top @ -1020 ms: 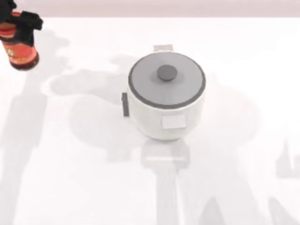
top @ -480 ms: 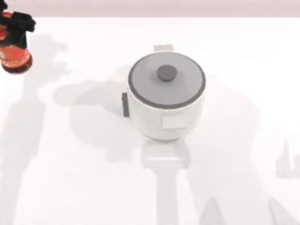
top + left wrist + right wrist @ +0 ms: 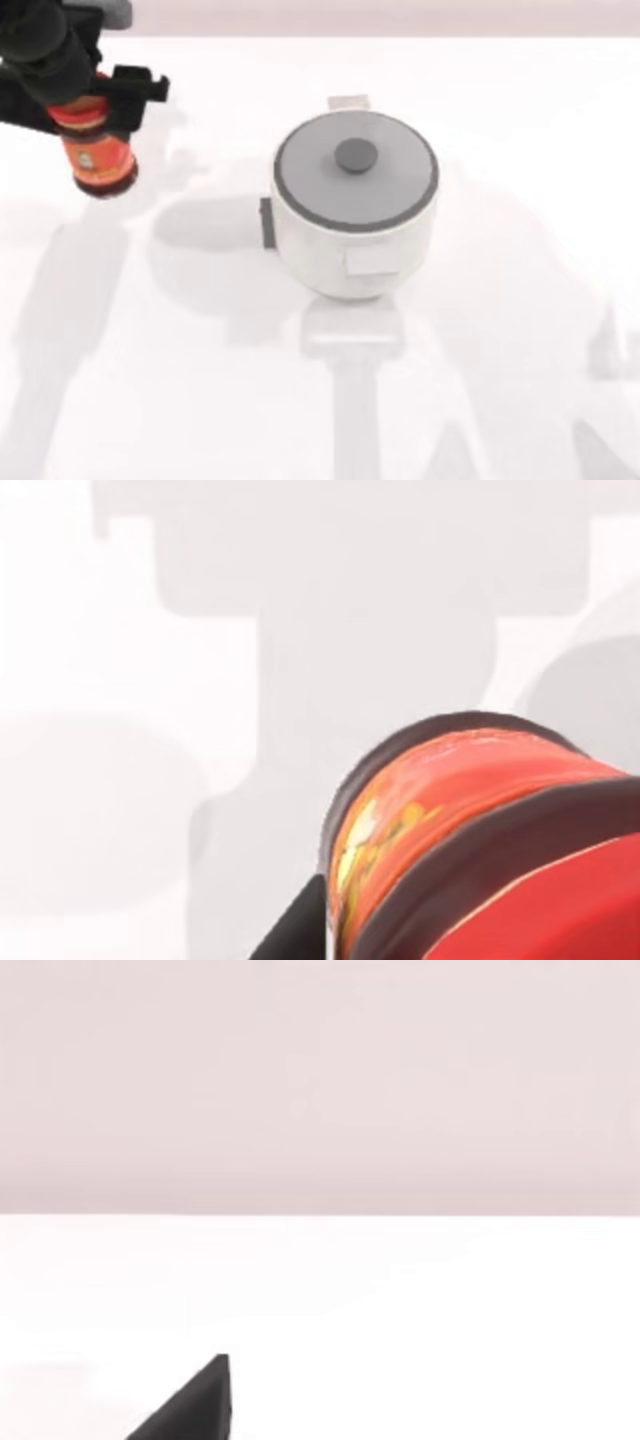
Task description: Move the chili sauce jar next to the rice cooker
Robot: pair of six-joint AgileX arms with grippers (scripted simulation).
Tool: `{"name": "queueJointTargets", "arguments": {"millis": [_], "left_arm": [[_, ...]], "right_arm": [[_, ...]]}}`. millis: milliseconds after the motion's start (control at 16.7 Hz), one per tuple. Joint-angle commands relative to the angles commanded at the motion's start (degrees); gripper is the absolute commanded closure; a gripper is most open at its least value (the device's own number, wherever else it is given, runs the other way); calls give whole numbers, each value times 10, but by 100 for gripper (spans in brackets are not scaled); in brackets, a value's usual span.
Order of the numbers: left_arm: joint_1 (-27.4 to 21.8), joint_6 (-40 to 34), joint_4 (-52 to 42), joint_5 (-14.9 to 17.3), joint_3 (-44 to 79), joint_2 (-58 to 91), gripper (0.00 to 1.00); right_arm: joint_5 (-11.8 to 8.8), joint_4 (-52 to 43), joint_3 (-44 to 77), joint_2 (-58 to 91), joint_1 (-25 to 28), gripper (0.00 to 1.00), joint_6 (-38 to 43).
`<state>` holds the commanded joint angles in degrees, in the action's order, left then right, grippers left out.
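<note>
Under left gripper (image 3: pixel 92 105), clamped at lid end: chili sauce jar (image 3: pixel 98 160), hanging off table, tilted; rice cooker (image 3: pixel 355 205) well apart toward gripper's right; carry level, lower upright just beside cooker wall, avoid side tab; right arm out of sight.

chili sauce jar (image 3: pixel 97 155): lid hidden under left gripper (image 3: pixel 85 95) | left arm cut off by top view's edge | right gripper: only a dark tip (image 3: pixel 190 1405) shows

Rendered tabletop test scene
Bare white table (image 3: pixel 520 120), plain pinkish backdrop; a cooker (image 3: pixel 355 205) and jar (image 3: pixel 98 155) hint at kitchen.
</note>
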<state>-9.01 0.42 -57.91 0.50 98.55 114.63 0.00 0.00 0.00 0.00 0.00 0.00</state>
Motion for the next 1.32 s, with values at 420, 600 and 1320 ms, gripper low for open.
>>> {"name": "queueJointTargets", "arguments": {"millis": [420,600,1320], "left_arm": [[-95,-175,82,-57,-132,-55,100],[-96,-177,83,-58,-133,-56,100],[-91,-171,180,-56,-183,-9,100]], "right_arm": [[0,0,0,0,0,0,0],[0,0,0,0,0,0,0],[0,0,0,0,0,0,0]]}}
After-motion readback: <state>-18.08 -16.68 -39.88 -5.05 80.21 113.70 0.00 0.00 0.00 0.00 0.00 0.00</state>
